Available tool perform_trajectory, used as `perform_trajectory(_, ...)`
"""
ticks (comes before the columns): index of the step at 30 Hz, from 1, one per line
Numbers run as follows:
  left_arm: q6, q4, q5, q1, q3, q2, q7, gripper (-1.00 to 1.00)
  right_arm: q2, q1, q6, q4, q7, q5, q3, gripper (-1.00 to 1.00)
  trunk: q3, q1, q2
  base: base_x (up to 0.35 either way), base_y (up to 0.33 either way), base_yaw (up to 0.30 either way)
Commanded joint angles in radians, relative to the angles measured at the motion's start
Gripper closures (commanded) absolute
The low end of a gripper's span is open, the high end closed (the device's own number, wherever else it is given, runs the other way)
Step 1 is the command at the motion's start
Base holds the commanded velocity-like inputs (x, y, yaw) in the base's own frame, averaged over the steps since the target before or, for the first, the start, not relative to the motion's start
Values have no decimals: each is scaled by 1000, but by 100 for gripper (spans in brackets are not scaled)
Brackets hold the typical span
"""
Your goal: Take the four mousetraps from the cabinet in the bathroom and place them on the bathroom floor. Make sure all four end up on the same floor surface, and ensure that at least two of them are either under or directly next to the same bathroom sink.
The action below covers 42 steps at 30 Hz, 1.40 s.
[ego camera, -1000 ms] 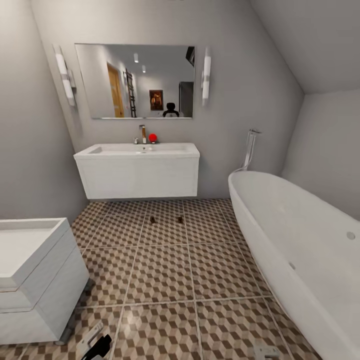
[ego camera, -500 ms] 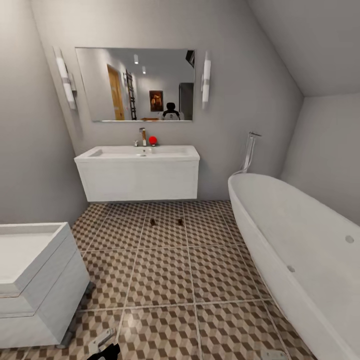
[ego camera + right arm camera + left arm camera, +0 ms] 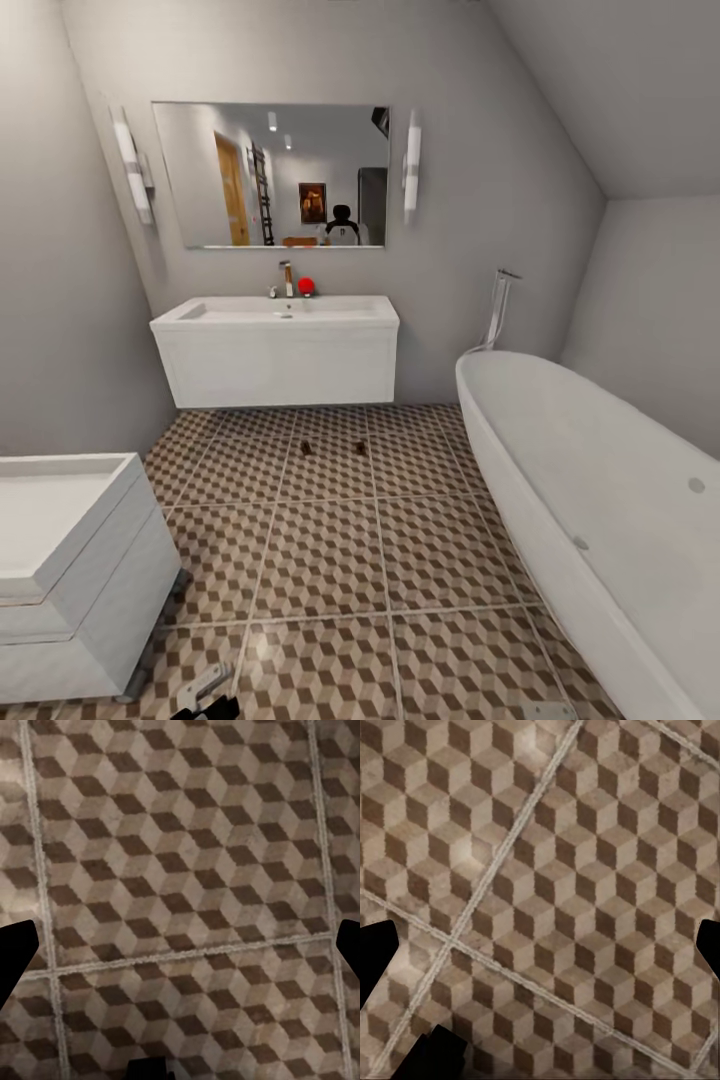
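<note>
My head camera looks forward and down across the bathroom floor (image 3: 330,560) toward the sink (image 3: 275,312) on the far wall. Both my wrist cameras face down at that same cube-patterned tile, much nearer.

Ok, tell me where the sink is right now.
In the head view the sink hangs on the far wall below the mirror, left of the bathtub, with two small dark objects on the floor before it.
</note>
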<state>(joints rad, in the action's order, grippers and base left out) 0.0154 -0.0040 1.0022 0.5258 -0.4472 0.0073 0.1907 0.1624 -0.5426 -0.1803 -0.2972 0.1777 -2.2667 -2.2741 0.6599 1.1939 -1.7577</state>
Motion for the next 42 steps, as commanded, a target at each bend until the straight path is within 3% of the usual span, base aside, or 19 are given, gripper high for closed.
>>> perform_trajectory(1, -5, 0, 9, 0, -8, -1, 3, -100, 0, -2, -8, -4, 4, -8, -8, -100, -2, -4, 7, 0, 0, 0)
perform_trajectory(13, -31, 2, 8, 0, -9, -2, 5, -100, 15, -2, -11, 1, 3, -10, -8, -100, -40, -50, 91, 0, 0, 0)
perform_trajectory(24, -18, 2, 17, 0, -7, 33, -4, -100, 3, -2, -11, -19, 3, -13, -8, -100, -74, -92, 168, 0, 0, 0)
perform_trajectory(42, -39, 5, 18, -1, -8, 66, -16, -100, 10, -2, -8, -22, 6, -17, -7, -100, -131, -161, 294, 0, 0, 0)
